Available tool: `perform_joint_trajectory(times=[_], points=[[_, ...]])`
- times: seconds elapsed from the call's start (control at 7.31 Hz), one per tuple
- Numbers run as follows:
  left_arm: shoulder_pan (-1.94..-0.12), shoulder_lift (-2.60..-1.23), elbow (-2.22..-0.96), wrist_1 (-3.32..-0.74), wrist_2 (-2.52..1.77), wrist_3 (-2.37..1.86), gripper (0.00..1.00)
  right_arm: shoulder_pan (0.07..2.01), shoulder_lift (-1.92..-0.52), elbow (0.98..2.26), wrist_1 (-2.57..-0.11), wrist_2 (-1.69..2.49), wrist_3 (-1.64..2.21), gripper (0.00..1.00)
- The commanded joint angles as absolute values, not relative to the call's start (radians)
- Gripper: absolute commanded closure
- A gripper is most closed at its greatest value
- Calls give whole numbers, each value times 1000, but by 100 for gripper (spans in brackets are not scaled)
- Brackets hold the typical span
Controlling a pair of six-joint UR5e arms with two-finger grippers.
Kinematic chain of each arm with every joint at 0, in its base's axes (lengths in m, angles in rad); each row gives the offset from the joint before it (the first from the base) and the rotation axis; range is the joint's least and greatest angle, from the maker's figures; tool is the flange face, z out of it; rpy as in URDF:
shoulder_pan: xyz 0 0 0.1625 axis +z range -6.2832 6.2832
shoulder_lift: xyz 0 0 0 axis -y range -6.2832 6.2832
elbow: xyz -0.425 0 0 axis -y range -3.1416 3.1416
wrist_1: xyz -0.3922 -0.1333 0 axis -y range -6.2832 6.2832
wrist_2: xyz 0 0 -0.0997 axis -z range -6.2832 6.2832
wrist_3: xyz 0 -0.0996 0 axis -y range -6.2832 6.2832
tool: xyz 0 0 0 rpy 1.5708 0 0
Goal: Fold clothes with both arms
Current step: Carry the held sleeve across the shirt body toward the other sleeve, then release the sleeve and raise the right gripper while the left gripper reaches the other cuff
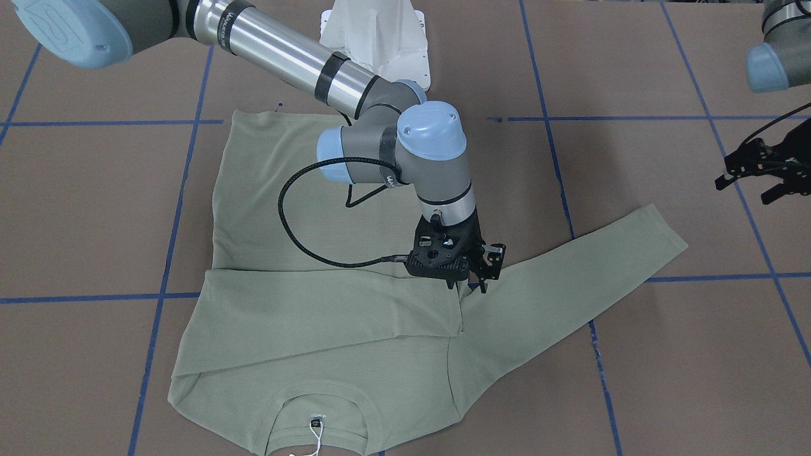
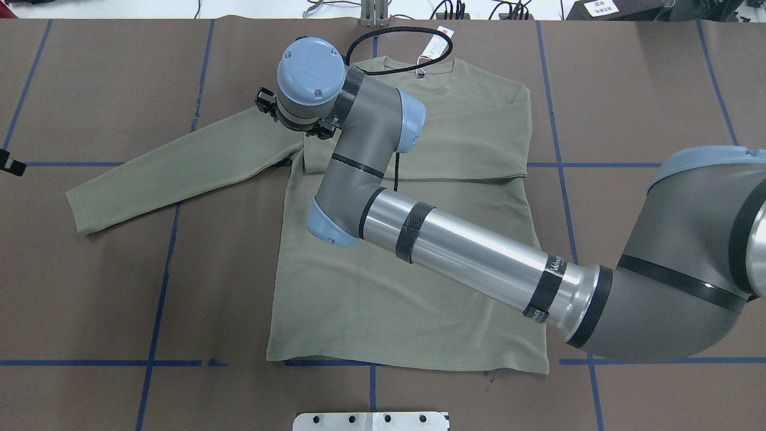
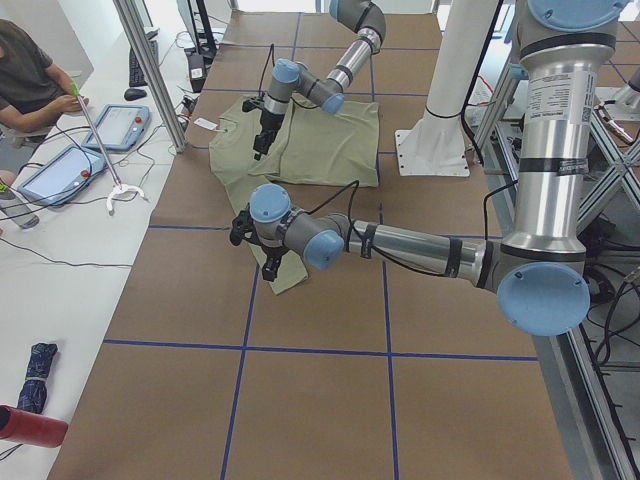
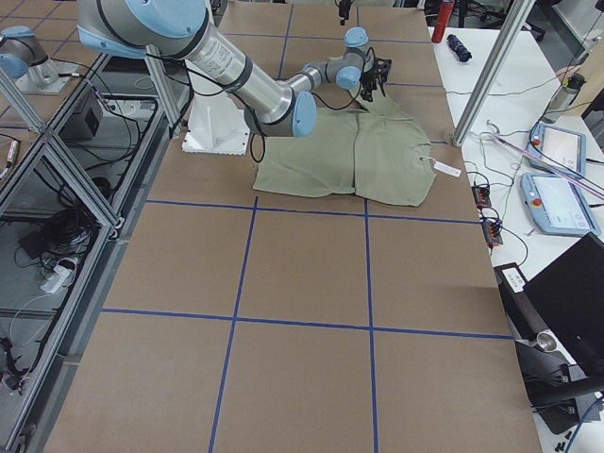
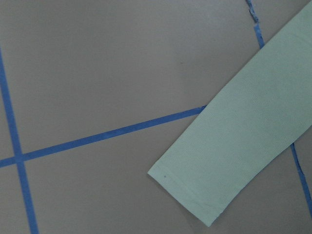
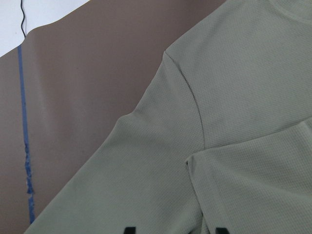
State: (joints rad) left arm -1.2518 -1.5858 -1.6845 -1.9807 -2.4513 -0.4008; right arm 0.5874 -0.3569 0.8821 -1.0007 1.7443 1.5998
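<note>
clearly a robotics lab – robot arms (image 2: 479, 263) on a white pedestal (image 1: 380, 38), brown table (image 4: 302, 274) gridded in blue tape (image 2: 90, 363), aluminium frame posts (image 3: 148, 70), teach pendants (image 4: 557, 203), stray cables (image 4: 61, 226) – a person (image 3: 30, 75) sat alongside

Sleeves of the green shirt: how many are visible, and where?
2. The folded sleeve lies across the chest; the outstretched sleeve lies flat on the table, on the robot's left.
</note>
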Motion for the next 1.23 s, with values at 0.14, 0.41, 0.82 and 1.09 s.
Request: perform_joint_trajectory(times=[0.14,0.41,0.82,1.09], points=[[-1134,-1675,-1562,-2017,-2422,-562,0,673,-556,1252,-1204,1966,1606,1],[-1118,-1698,-1478,-2057,-2416,-589,1,712,-690,1388,-1206,1999,1603,1],[-1094,-1721,-1347,-2144,-2395,-591,4,730,-838,1532,-1207,2006,1562,1],[-1091,-1735,-1319,-2146,-2393,-589,10,730,-844,1535,-1206,2000,1563,1]])
